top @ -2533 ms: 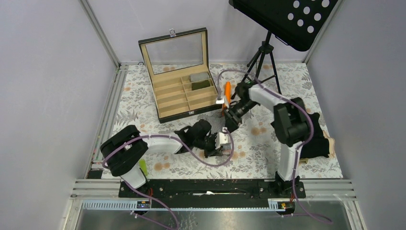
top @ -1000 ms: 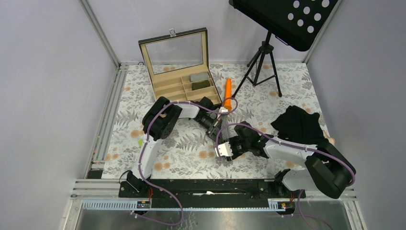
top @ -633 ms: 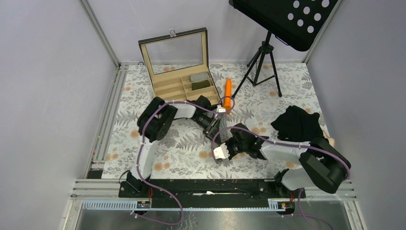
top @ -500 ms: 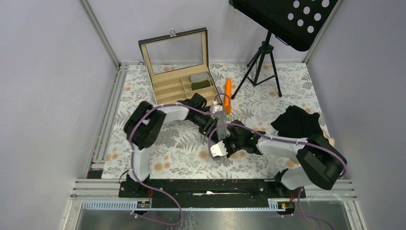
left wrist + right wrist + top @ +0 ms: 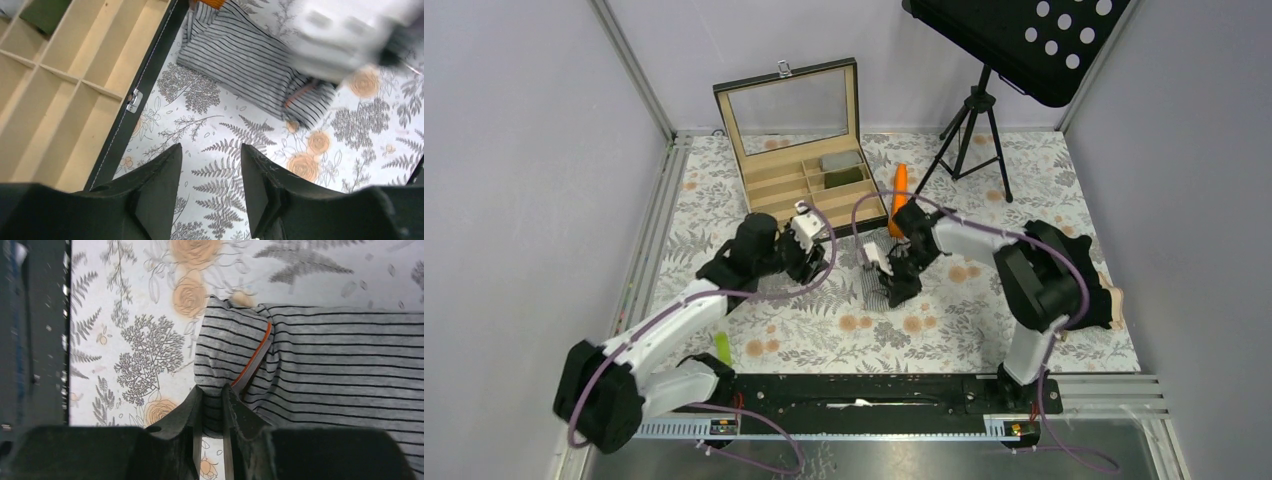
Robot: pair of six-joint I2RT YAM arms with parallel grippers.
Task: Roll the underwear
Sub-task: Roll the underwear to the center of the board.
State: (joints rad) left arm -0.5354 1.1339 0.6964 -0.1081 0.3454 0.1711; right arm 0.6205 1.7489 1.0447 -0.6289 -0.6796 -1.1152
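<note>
The light grey pinstriped underwear (image 5: 876, 283) lies partly folded on the floral mat, with an orange-trimmed band (image 5: 252, 360) showing at the fold. My right gripper (image 5: 212, 390) is shut on its near folded edge, with cloth pinched between the fingers. In the top view the right gripper (image 5: 894, 288) sits right on the garment. My left gripper (image 5: 211, 148) hangs open over bare mat, short of the striped underwear (image 5: 240, 55), with nothing between its fingers. It is left of the garment in the top view (image 5: 816, 255). The black underwear (image 5: 1086, 303) is partly hidden behind the right arm's elbow.
An open wooden compartment box (image 5: 776, 190) stands at the back left, its front wall (image 5: 145, 85) close to the left gripper. An orange carrot-shaped stick (image 5: 898, 192) lies beside the box. A tripod (image 5: 969, 125) stands at the back, and a green piece (image 5: 722, 347) lies near the left base.
My left gripper has opened and drawn back to the left, off the striped underwear. My right gripper has moved onto the garment's folded edge and shut on it.
</note>
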